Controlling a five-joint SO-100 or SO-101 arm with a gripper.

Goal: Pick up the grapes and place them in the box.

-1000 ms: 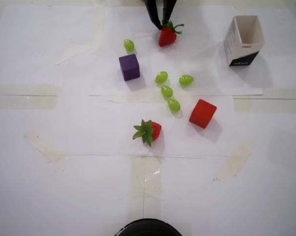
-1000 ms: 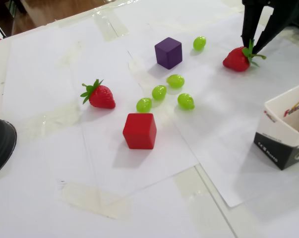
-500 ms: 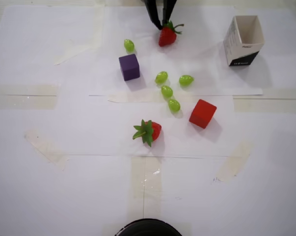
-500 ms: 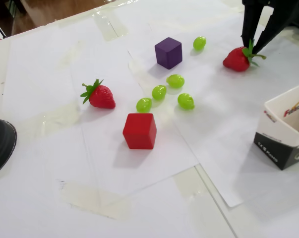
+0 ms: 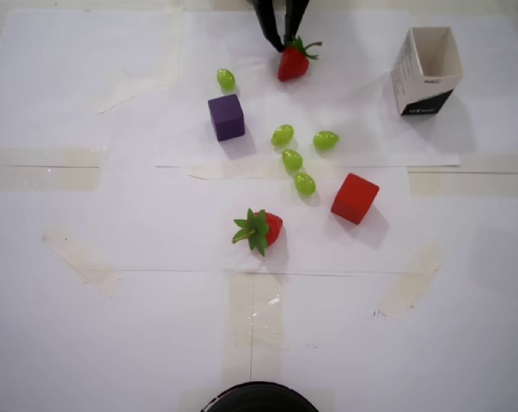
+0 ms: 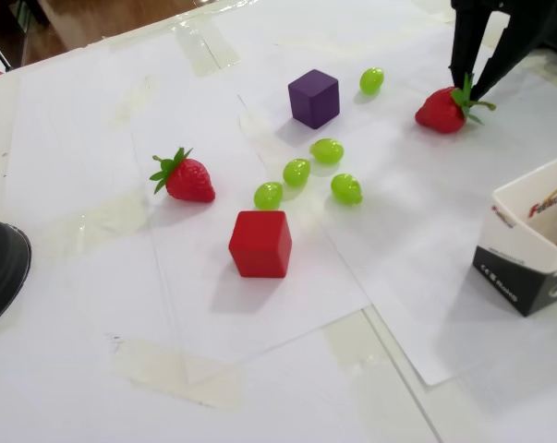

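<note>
Five grapes lie loose on the tabletop (image 5: 87, 326), none in the box (image 5: 426, 69) yet. The lone grape (image 5: 226, 79) sits closest to the tool (image 5: 281, 45), a little to its left in the overhead view. The other four form a cluster (image 5: 298, 160) farther out from the tool, toward the middle of the paper: one grape (image 5: 283, 135), one (image 5: 326, 140), one (image 5: 292, 160) and one (image 5: 305, 184), near one another, though I cannot tell whether any touch. The box stands upright, mouth open, well off to the tool's right in the overhead view.

The tool hangs with its two dark fingers nearly closed, tips down at the leafy crown of a strawberry (image 5: 291, 62). In the fixed view the fingers (image 6: 461, 57) straddle those leaves.

The main risk, as I judge it, is a wrong pick: closing here would catch the strawberry, not a grape. The grapes are small, glossy and rounded, so a slightly off-centre pinch would likely squirt one sideways, perhaps against the purple cube (image 5: 227, 117) near the lone grape. In the cluster, a finger descending on one grape may nudge its neighbours toward the red cube (image 5: 355, 198) or the second strawberry (image 5: 260, 230). The light box could tip if bumped at release.
</note>
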